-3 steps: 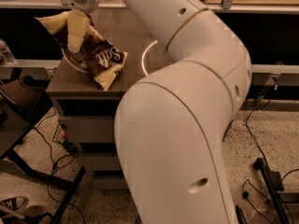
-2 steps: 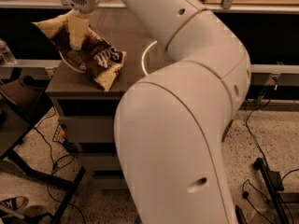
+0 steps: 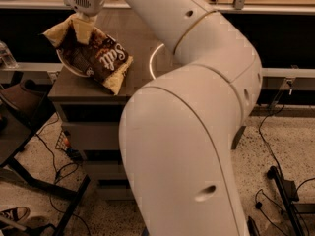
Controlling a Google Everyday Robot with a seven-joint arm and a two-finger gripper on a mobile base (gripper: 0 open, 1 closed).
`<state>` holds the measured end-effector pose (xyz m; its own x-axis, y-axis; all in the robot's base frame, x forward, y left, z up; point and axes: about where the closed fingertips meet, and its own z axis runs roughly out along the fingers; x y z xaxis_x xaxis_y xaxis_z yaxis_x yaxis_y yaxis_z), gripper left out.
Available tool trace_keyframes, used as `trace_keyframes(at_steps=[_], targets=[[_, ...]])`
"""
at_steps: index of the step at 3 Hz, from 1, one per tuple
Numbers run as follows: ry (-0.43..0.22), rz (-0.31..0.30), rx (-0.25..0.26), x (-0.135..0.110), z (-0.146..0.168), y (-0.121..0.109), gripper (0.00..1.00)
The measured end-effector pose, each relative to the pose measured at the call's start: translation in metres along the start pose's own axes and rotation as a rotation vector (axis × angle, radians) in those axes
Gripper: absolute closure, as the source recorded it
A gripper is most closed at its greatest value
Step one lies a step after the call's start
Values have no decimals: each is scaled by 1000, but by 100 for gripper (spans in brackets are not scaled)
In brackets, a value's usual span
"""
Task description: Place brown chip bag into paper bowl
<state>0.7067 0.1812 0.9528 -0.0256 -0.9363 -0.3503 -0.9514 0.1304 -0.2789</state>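
The brown chip bag (image 3: pixel 96 58), dark brown with pale yellow ends and white "Salt" lettering, lies tilted across the paper bowl (image 3: pixel 65 66). Only the bowl's off-white left rim shows under the bag. The bag's lower yellow end hangs past the bowl toward the table's front edge. My gripper (image 3: pixel 82 27) comes down from above at the top left. It is closing on the bag's upper yellow end, over the bowl. My large white arm fills the middle of the view.
The bowl stands on a brown tabletop (image 3: pixel 74 88) over a drawer cabinet (image 3: pixel 93 132). A pale ring (image 3: pixel 153 58) shows on the table beside my arm. A dark chair frame (image 3: pixel 19 107) is at the left. Cables (image 3: pixel 59 151) lie on the speckled floor.
The bag's upper left end has sunk a little lower over the bowl. The gripper stays on the bag's top end.
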Motion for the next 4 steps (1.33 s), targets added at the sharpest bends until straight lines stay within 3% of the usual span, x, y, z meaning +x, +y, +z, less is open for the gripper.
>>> trace_keyframes(at_steps=[1, 2, 4], targets=[[57, -7, 5, -5, -3, -3, 94], [151, -35, 94, -30, -20, -21, 100], [256, -107, 259, -58, -53, -44, 100]])
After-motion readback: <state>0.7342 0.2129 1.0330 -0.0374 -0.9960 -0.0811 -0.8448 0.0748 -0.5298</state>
